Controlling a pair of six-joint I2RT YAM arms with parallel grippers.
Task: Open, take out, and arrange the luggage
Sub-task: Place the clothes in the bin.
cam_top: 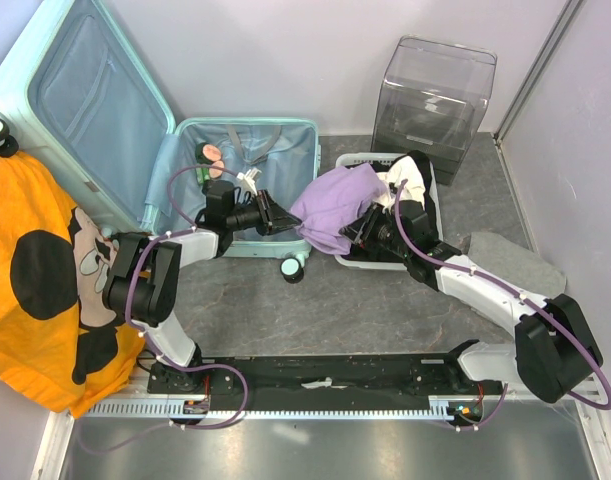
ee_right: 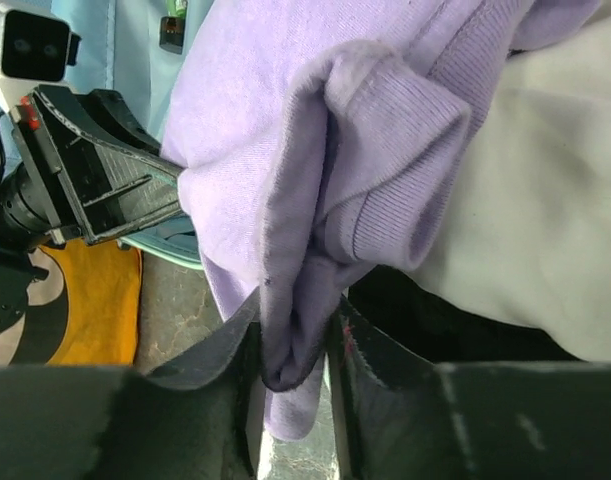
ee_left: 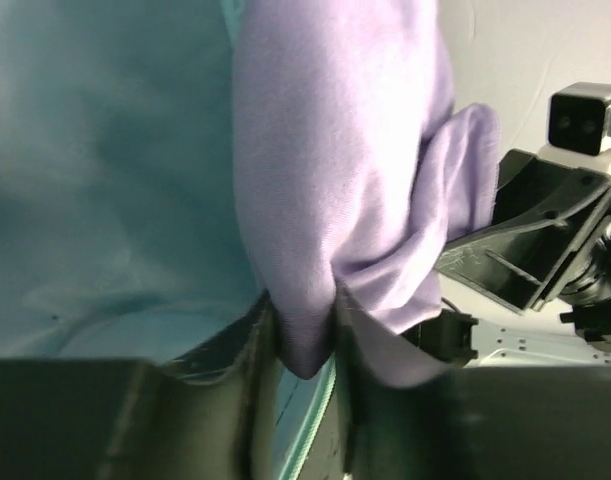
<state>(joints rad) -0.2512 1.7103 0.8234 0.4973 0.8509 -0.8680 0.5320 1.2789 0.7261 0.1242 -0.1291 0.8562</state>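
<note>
1. As we look down from the top camera, the luggage (cam_top: 247, 150) lies open at the far left with its lid raised to the left. Our left arm folds at the elbow in front of the luggage and reaches along its near edge. The left gripper (cam_top: 285, 222) is at the luggage's right front corner, pinching the purple garment (cam_top: 335, 205). Our right arm stretches toward the luggage, and the right gripper (cam_top: 350, 232) pinches the same garment over the white basket (cam_top: 380, 262), just right of the luggage. An orange cloth (cam_top: 25, 260) crowds the luggage's left, and bare grey surface lies in front.
2. From the left wrist, the fingers (ee_left: 255, 340) are pressed onto a garment fold, with the luggage's pale lining behind on the left.
3. From the right wrist, the fingers (ee_right: 240, 340) clamp another fold, with the luggage's mint edge to the left.
</note>
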